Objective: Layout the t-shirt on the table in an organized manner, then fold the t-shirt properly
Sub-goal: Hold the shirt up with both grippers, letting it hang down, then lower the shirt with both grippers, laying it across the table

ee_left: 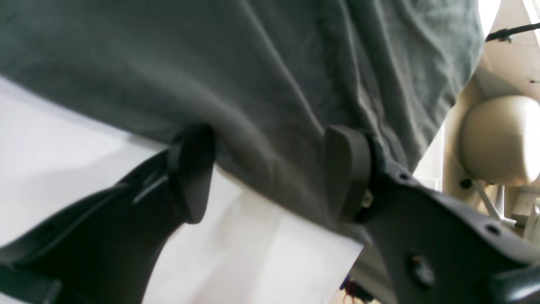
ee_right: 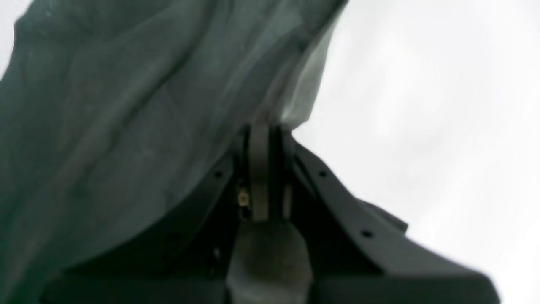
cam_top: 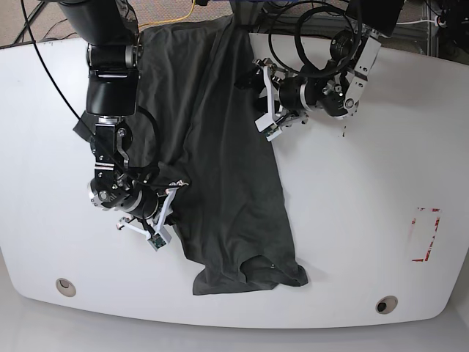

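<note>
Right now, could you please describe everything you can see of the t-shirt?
The t-shirt is dark charcoal cotton-like fabric, wrinkled, lying lengthwise on the white table with its collar toward the near edge. The right end effector is closed on one side edge; the left end effector straddles the other edge, open.

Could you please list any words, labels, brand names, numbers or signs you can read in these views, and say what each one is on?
No readable text in any view.
The t-shirt is plain; no print or legible label shows.
The table bears only a red tape rectangle, a mark without lettering.
The left gripper and right gripper show no readable markings.
</note>
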Action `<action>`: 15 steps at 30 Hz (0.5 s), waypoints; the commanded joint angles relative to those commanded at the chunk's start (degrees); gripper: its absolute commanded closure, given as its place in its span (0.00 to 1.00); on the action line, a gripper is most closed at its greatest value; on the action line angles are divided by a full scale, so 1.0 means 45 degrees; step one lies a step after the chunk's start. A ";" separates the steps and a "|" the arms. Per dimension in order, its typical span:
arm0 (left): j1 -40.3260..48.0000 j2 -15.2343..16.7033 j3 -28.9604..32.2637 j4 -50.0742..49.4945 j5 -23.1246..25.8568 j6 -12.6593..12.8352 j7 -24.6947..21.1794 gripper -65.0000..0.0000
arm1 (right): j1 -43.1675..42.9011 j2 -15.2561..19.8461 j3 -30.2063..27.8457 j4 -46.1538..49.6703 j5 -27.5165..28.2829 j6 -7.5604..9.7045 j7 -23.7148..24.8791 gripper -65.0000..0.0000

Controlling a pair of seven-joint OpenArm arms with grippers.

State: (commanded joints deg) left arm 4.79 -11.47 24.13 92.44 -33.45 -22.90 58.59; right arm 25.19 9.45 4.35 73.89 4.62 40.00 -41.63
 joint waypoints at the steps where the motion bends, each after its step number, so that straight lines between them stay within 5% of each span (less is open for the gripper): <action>1: 0.0000 0.0000 0.0098 0.0000 0.0000 0.0195 0.0000 0.41 | -0.0020 0.0000 0.0000 0.0176 0.0000 0.0000 -0.0059 0.99; 7: -0.0020 0.0000 0.0488 0.0020 0.0020 0.1114 0.0000 0.44 | -0.0215 0.0000 0.0000 0.1192 0.0000 0.0000 -0.0625 0.99; 12: -0.0508 0.0000 0.0781 0.0000 0.0938 0.2071 -0.0020 0.82 | -0.0313 -0.0020 0.0000 0.2227 0.0000 0.0000 -0.1211 0.99; 15: -0.0625 -0.0020 0.0781 -0.0234 0.1641 0.2266 0.0039 0.91 | -0.0508 -0.0020 0.0000 0.2794 0.0254 0.0000 -0.1563 0.99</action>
State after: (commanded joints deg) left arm 1.98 -11.56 27.65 91.38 -26.07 -12.70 58.77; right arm 22.90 9.36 4.35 86.46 5.76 40.00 -48.66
